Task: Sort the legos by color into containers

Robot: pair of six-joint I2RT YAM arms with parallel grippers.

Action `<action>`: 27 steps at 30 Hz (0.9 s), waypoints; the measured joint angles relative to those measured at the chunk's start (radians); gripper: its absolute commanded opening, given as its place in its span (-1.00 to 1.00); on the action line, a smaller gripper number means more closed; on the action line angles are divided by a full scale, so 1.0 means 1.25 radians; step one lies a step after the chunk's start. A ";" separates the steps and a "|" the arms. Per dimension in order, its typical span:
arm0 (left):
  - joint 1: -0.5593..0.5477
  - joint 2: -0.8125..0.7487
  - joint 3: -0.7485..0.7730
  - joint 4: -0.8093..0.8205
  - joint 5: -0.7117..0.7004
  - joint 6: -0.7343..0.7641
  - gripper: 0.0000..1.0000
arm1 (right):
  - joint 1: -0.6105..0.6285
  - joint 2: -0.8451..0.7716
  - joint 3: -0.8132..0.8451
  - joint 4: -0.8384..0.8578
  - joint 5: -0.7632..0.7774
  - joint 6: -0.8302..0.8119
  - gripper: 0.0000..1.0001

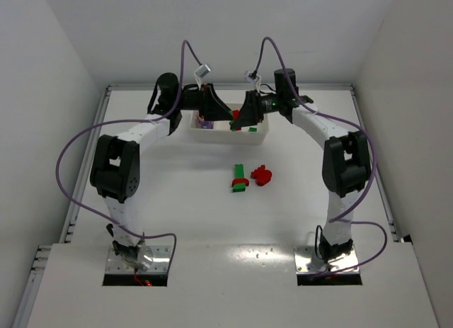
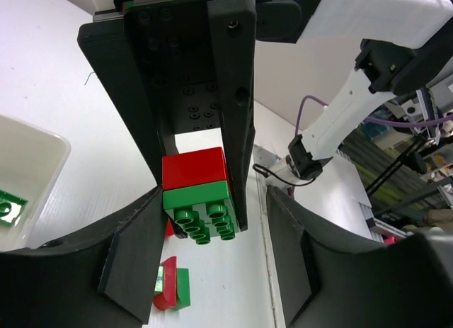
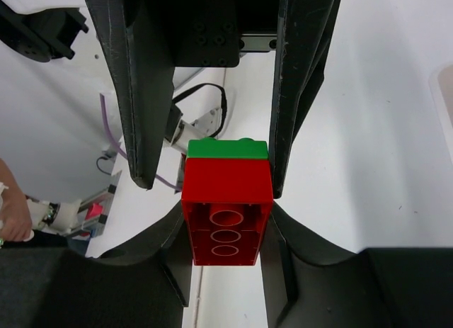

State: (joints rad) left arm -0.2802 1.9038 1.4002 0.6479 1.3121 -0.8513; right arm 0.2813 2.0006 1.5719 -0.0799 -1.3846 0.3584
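Observation:
A red brick stacked on a green brick point(image 1: 234, 116) hangs above the white tray point(image 1: 263, 137), between both grippers. My right gripper point(image 1: 241, 117) is shut on the red half point(image 3: 228, 200), with its pads on both sides. My left gripper point(image 1: 224, 115) is open, and its fingers point(image 2: 138, 264) straddle the green, studded end point(image 2: 202, 211); I cannot tell if they touch it. The tray holds a purple brick point(image 1: 207, 120) on the left and a green one point(image 1: 253, 129) on the right.
On the table in front of the tray lie a green brick with a red piece across it point(image 1: 240, 178) and a red piece point(image 1: 262, 175). The left wrist view shows the green-and-red pair point(image 2: 173, 285) below the jaws and a tray corner point(image 2: 39, 165).

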 measured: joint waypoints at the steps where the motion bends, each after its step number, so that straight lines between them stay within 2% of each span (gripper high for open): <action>1: 0.000 0.000 0.000 0.000 0.000 0.000 0.22 | -0.001 0.000 0.000 0.000 0.000 0.000 -0.96; 7: 0.000 0.001 0.000 -0.002 -0.003 0.001 -0.03 | 0.000 0.000 0.000 0.001 -0.012 0.000 -0.96; 11: 0.000 0.006 -0.001 -0.003 -0.010 -0.005 -0.44 | 0.000 -0.001 0.000 0.001 -0.014 -0.004 -0.96; 16: 0.000 0.006 -0.003 -0.003 -0.011 -0.006 -0.75 | 0.000 -0.001 -0.004 0.001 -0.013 -0.005 -0.96; 17: 0.000 0.006 -0.004 -0.003 -0.011 -0.006 -0.80 | 0.000 -0.001 -0.004 0.001 -0.012 -0.005 -0.81; 18: 0.000 0.006 -0.004 -0.003 -0.011 -0.006 -0.89 | 0.000 -0.001 -0.005 0.001 -0.010 -0.005 -0.24; 19: 0.000 0.006 -0.005 -0.003 -0.012 -0.006 -0.92 | 0.000 -0.002 -0.007 0.002 -0.009 -0.005 0.22; 20: 0.000 0.006 -0.005 -0.002 -0.011 -0.005 -0.96 | 0.000 -0.004 -0.008 -0.002 -0.005 -0.001 0.35; 27: -0.001 0.006 -0.005 -0.011 0.003 0.017 -1.00 | -0.010 -0.006 -0.015 -0.010 0.035 -0.005 0.38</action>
State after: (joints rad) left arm -0.2810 1.9118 1.3937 0.6346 1.3155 -0.8295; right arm 0.2691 1.9930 1.5532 -0.0921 -1.3407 0.3515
